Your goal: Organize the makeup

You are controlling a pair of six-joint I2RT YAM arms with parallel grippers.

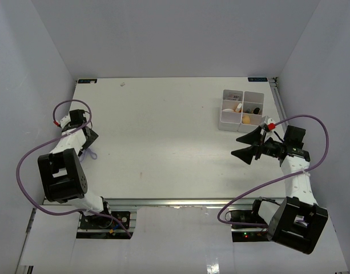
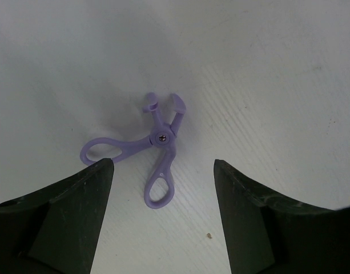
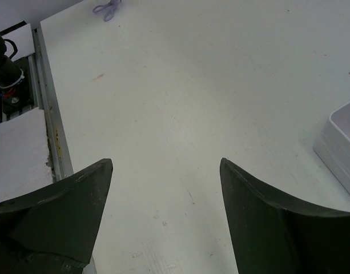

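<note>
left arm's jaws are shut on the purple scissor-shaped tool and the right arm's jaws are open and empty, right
Not quite. The left wrist view shows the left gripper with its jaws open, not shut. The purple scissor-shaped tool lies loose on the table between them, untouched. The right gripper does have its jaws open and empty.

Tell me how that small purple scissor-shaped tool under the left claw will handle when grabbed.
The small purple plastic scissor-shaped tool looks thin and light. Lying flat on the white table, it may be hard to pinch. Its screw pivot suggests the handles could swing.
</note>
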